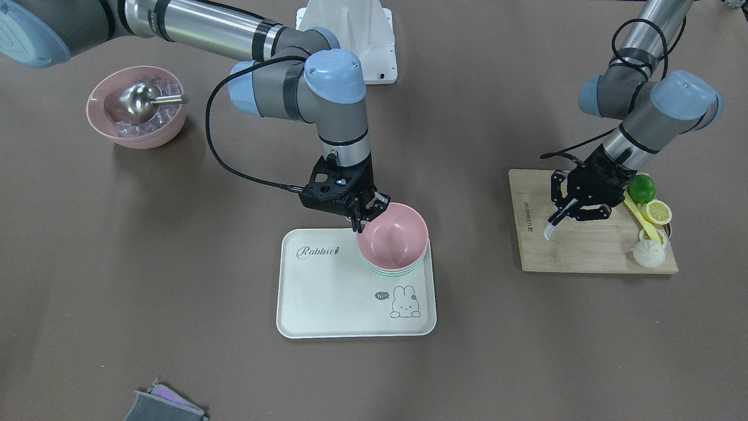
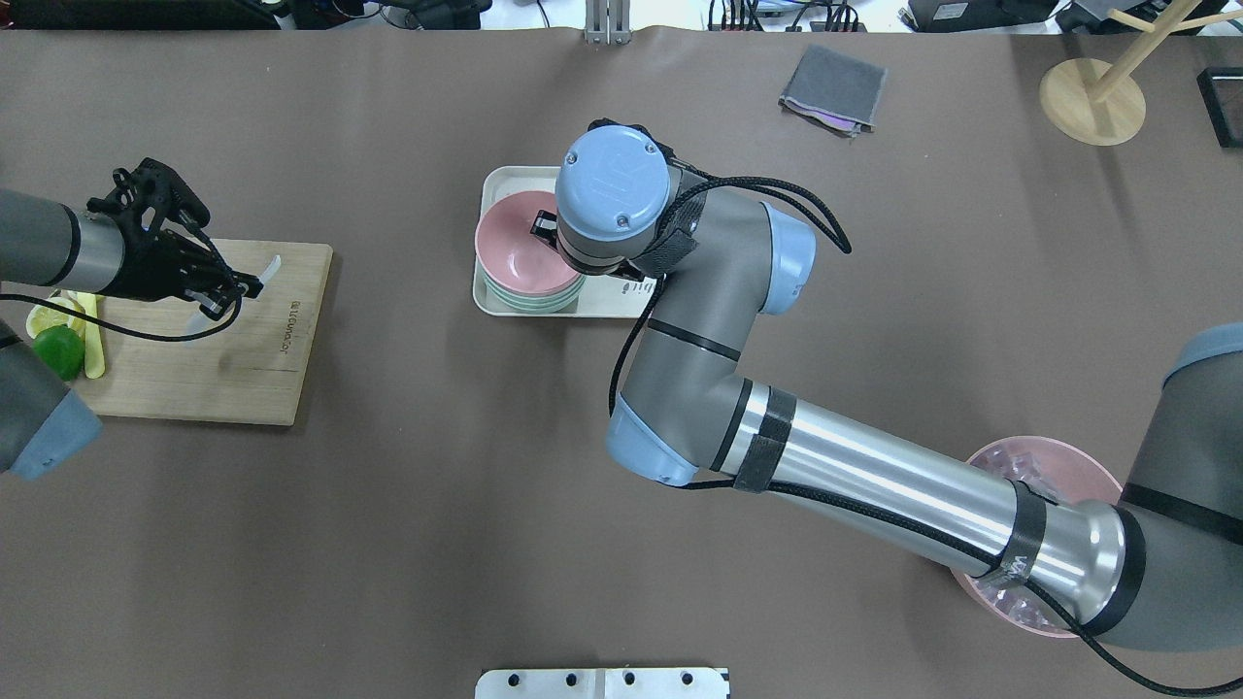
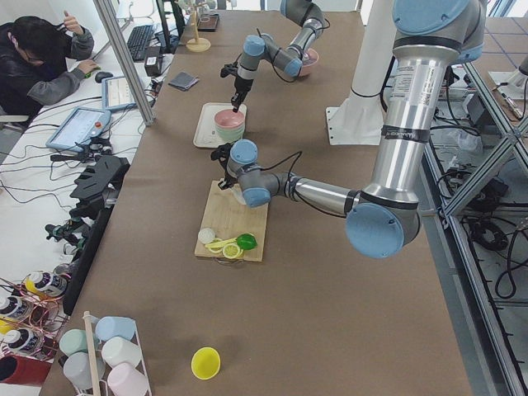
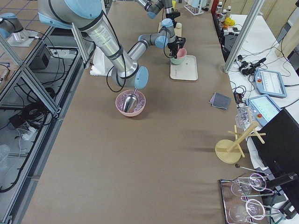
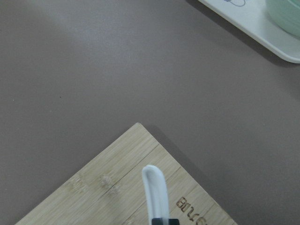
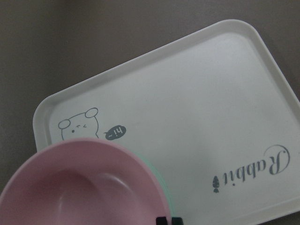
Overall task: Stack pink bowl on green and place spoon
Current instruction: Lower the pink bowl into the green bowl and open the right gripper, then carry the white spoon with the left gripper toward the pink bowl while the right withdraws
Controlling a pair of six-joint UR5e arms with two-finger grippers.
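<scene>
A pink bowl (image 1: pixel 392 237) sits nested in a green bowl (image 1: pixel 396 272) on the white rabbit tray (image 1: pixel 327 292). My right gripper (image 1: pixel 366 222) is shut on the pink bowl's rim on the robot's right; in the right wrist view its tips (image 6: pixel 168 220) pinch the rim of the pink bowl (image 6: pixel 84 187) above the green edge (image 6: pixel 157 176). My left gripper (image 1: pixel 565 215) is shut on a white spoon (image 1: pixel 552 229) and holds it over the wooden cutting board (image 1: pixel 584 251). The spoon (image 5: pixel 157 190) points toward the tray (image 5: pixel 248 18).
A second pink bowl (image 1: pixel 137 105) with ice and a metal scoop stands far on the robot's right. A lime (image 1: pixel 641 188), lemon half (image 1: pixel 657 211) and white piece (image 1: pixel 649 254) lie on the board. A grey cloth (image 2: pixel 833 87) and wooden stand (image 2: pixel 1092 102) are at the far side.
</scene>
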